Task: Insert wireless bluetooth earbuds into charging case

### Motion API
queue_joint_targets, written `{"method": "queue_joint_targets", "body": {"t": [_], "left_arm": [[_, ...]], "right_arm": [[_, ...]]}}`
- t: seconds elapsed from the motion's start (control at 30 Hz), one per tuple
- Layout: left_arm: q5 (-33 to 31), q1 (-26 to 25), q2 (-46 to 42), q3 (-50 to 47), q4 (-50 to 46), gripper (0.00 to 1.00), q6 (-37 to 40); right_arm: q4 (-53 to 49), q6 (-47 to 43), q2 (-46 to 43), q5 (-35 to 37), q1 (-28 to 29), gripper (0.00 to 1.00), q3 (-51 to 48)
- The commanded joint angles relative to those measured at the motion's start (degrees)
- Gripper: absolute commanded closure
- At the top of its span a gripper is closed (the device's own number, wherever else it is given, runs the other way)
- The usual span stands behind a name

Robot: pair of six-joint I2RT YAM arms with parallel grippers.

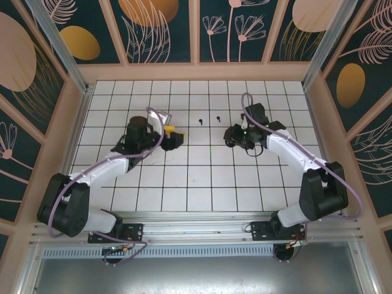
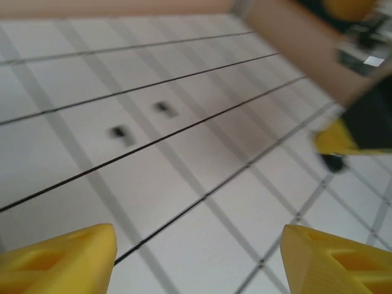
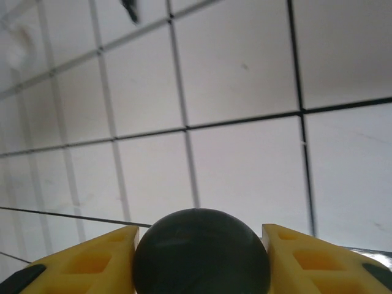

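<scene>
Top external: left gripper (image 1: pixel 171 135) sits left of centre above the white tiled table (image 1: pixel 184 184), yellow fingers spread with nothing between them. The left wrist view is blurred but shows the same gap. Both earbuds lie loose on the tiles between the two grippers, near each other but apart: left earbud (image 1: pixel 200 120), right earbud (image 1: pixel 218 117). Right gripper (image 1: pixel 231 138) is just right of them, low over the table. Right wrist view: its fingers (image 3: pixel 92 260) press both sides of a dark round body, probably the charging case (image 3: pixel 202 251), so it's clamped on that.
</scene>
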Motion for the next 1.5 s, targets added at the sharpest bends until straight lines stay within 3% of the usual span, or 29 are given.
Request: {"method": "queue_joint_targets", "body": {"t": [0.0, 0.2, 0.3, 0.4, 0.73, 1.03, 1.47], "left_arm": [[-0.6, -4.5, -1.1, -5.1, 24.1, 0.29, -5.2], [-6.3, -14.0, 3.6, -4.0, 35.4, 0.29, -6.9], [-7.1, -15.5, 6.1, -3.1, 41.4, 0.30, -9.0], [-5.1, -16.5, 8.9, 0.3, 41.1, 0.31, -9.7], [-1.0, -17.6, 17.1, 7.1, 43.9, 0.38, -14.0], [-2.0, -17.8, 19.1, 10.6, 39.9, 0.47, -13.7], [-2.4, -17.8, 21.6, 13.5, 36.4, 0.72, -14.9]], "right_arm": [[5.9, 8.0, -4.3, -2.1, 0.9, 0.62, 1.8], [12.0, 15.0, -11.0, 2.1, 3.8, 0.62, -0.2], [12.5, 16.4, -13.2, 4.8, 5.5, 0.62, -0.3], [13.7, 17.6, -15.0, 6.3, 6.7, 0.63, -0.9], [14.7, 18.8, -17.5, 7.9, 8.7, 0.63, -1.1], [15.1, 19.1, -18.6, 8.2, 9.5, 0.63, -1.9], [15.1, 19.2, -20.1, 9.2, 9.9, 0.64, -1.9]]}}
